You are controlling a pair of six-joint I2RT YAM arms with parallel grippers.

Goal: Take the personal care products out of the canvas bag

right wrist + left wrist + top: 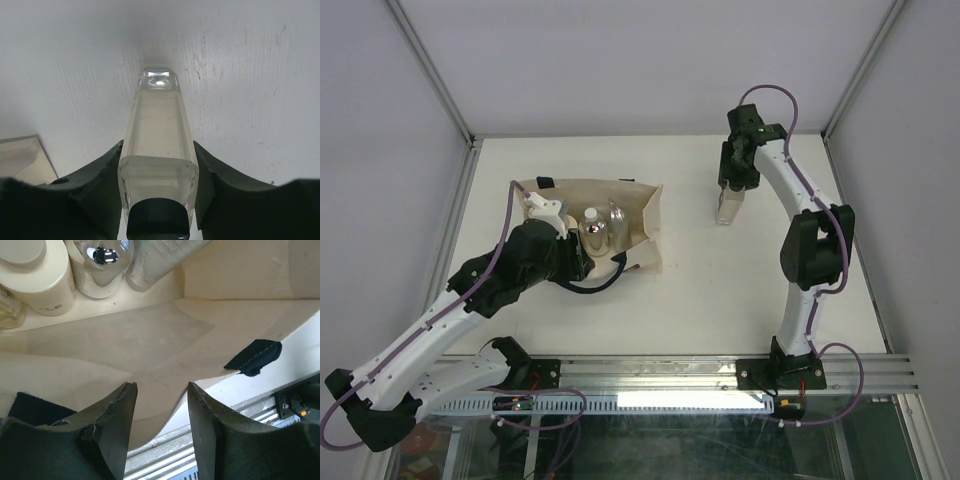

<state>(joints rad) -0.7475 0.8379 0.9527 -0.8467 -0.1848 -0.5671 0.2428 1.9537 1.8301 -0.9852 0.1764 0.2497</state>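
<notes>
The clear rectangular dark-capped bottle [159, 120] clamped in right gripper [158, 146] could topple on release; left gripper [161, 386], jaws half open, straddles beige canvas bag [125, 335] rim

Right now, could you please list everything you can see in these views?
table: one, white.
canvas bag: one, beige, navy tabs, open on the table's left side.
cream bottle: one, cream, inside the bag.
silver-topped bottle: one, silver, beside the cream one.
translucent bottle: one, greyish, beside the silver-topped one.
amber-tinted bottle: one, mostly cut off, beside the cream one.
clear rectangular bottle: one, dark cap, upright, table's right side.
left jaws: black, apart, astride the bag's edge.
right jaws: black, closed on the clear rectangular bottle.
</notes>
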